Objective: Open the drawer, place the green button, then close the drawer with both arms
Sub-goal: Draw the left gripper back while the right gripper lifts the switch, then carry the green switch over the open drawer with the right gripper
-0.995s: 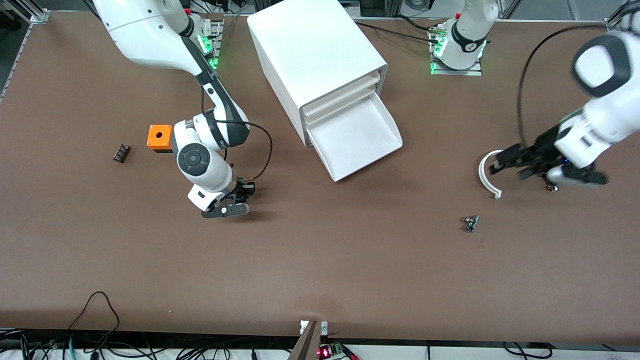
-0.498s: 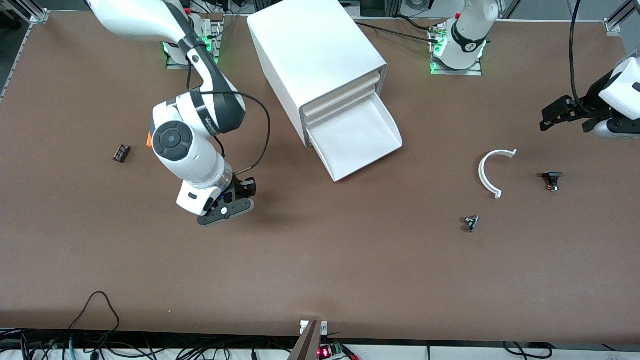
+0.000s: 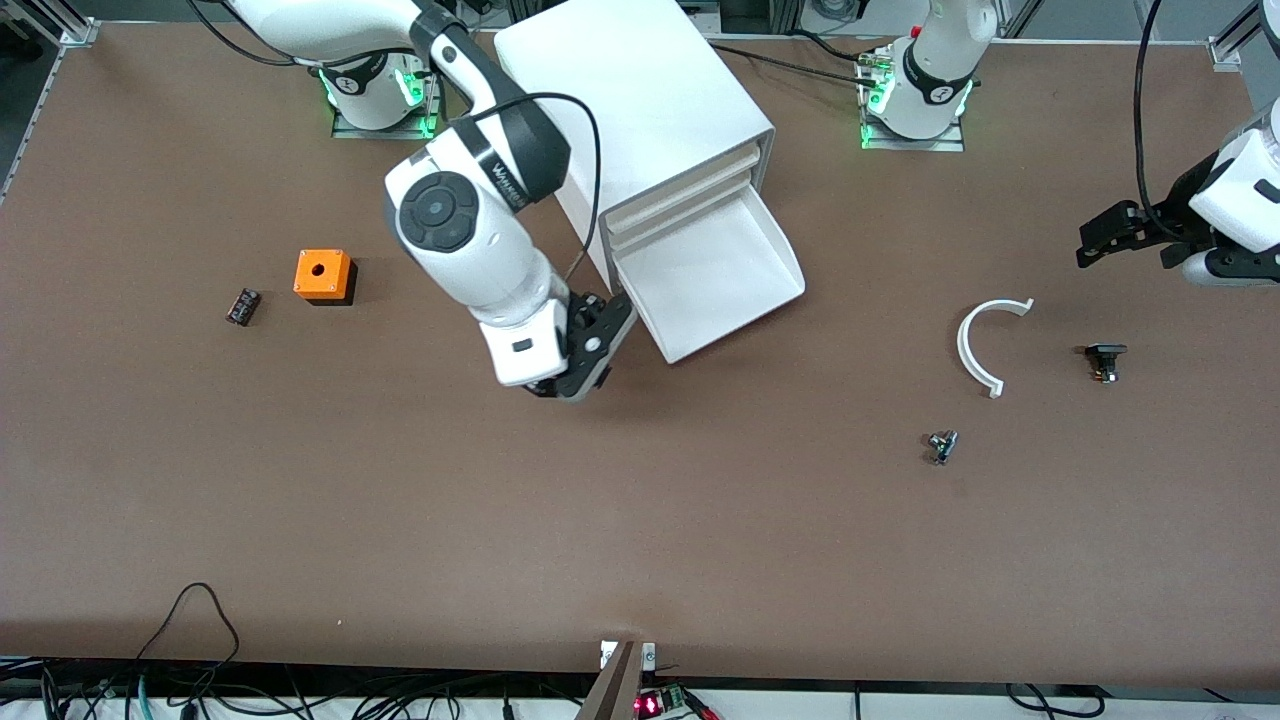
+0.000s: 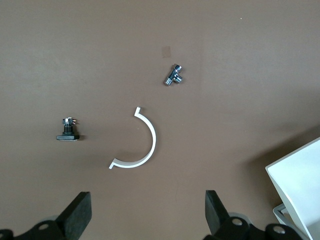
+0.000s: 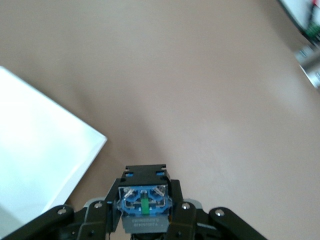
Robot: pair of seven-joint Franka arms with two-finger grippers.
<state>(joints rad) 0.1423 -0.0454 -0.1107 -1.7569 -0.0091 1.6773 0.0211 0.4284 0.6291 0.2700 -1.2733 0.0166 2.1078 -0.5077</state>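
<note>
On my right wrist feed the right arm's black two-finger gripper [image 5: 144, 210] is pinched on the small push button with its bluish-grey base and green part [image 5: 144, 204] facing the camera, the white corner of the drawer showing just beside it. From the front camera that right gripper [image 3: 590, 345] hangs over the brown tabletop [image 3: 640, 540] right at the corner of the pulled-out lowest white plastic drawer [image 3: 715, 275], which juts from the big white box cabinet [image 3: 630, 110] with its tray bare. The left arm's black gripper [image 3: 1105, 240] waits up near its own end of the table, fingers [image 4: 77, 215] spread wide with nothing between them. Under it I see a white curved half-ring piece [image 3: 985, 345], a small black-capped part [image 3: 1104, 360] just beside that, and a little metal fitting [image 3: 941, 445] nearer the front camera. Toward the right arm's end sit an orange cube with a hole [image 3: 322, 275] and a small dark block [image 3: 242, 306].
</note>
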